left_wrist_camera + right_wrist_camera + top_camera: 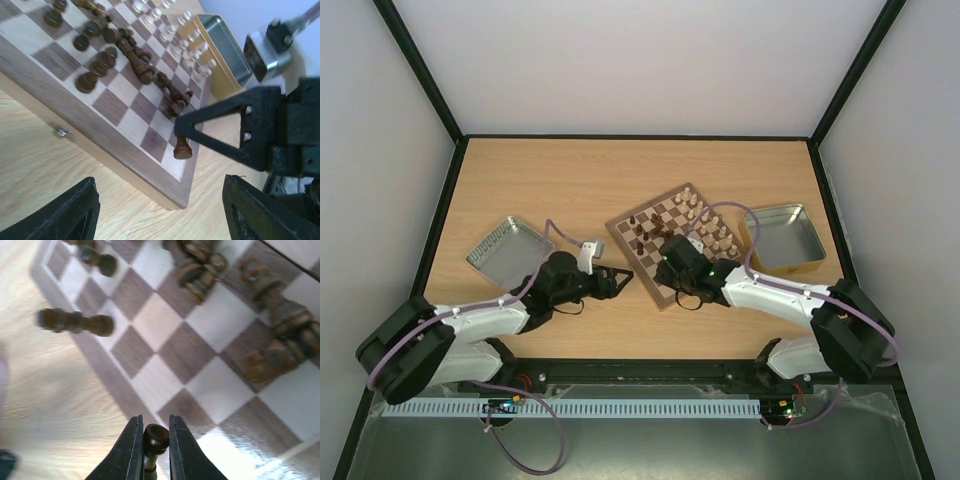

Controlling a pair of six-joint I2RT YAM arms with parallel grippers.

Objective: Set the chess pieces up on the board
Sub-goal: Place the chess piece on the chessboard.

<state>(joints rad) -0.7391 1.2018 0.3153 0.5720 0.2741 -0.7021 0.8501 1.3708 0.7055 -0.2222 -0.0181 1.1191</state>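
Right hand [153,426] pinches dark pawn [155,436] upright at board [155,320] edge.

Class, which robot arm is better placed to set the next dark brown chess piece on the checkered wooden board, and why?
Right: the right gripper is shut on a dark brown chess piece over a corner of the checkered wooden board. The left gripper is open, empty, beside it.

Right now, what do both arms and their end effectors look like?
Left arm and right arm: white link shells, black joints and bases. A lilac cable runs along each, held by white ties. Left end effector and right end effector: black, two tapered fingers each. Small green light near the right wrist.
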